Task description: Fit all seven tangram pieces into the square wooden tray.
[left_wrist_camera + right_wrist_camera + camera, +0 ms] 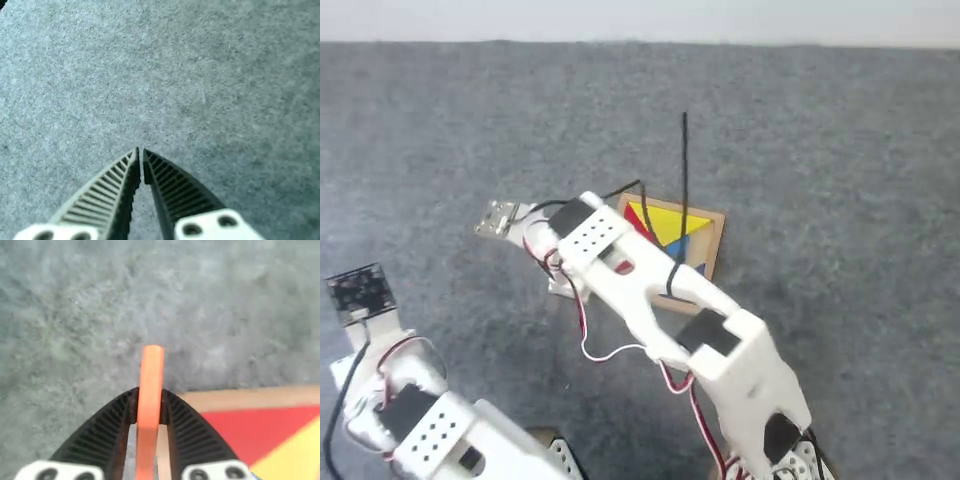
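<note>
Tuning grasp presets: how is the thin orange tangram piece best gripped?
Pinch the orange piece across its two broad flat faces, coming in along its plane. It is a thin slab, and the right gripper clamps it that way, edge outward.

Wooden tray (712,232), fuzzy grey felt table (820,150)

We see an orange flat tangram piece (151,365) between the right end effector's (150,391) black ribbed fingers (105,435), above a grey speckled bench (75,300).
</note>
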Controlling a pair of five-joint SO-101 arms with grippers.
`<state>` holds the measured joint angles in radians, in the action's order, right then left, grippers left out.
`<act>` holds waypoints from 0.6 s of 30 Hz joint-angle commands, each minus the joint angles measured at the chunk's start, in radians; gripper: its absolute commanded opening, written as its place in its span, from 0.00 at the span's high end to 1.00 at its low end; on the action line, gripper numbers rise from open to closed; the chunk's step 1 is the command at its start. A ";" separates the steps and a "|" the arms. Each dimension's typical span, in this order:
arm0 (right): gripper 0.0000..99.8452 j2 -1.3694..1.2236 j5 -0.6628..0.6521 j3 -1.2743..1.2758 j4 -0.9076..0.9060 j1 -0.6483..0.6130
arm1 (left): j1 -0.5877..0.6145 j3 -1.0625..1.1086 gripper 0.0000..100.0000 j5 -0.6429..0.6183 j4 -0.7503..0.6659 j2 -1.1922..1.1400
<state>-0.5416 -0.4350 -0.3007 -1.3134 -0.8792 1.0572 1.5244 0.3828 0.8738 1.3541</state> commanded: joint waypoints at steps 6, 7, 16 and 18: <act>0.99 0.282 0.198 -0.028 -0.137 0.165 | -0.008 -0.013 0.99 0.011 -0.015 0.012; 0.99 0.302 0.239 -0.023 -0.163 0.197 | -0.008 -0.013 0.99 0.011 -0.015 0.012; 0.99 0.519 0.374 0.265 -0.142 0.461 | -0.009 -0.001 0.99 0.012 -0.017 0.012; 0.99 0.595 0.381 0.404 -0.061 0.481 | -0.009 0.002 0.99 0.014 -0.020 0.012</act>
<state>-0.0967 -0.0744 -0.0322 -1.4622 -0.4342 1.0541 1.5367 0.3844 0.8738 1.3541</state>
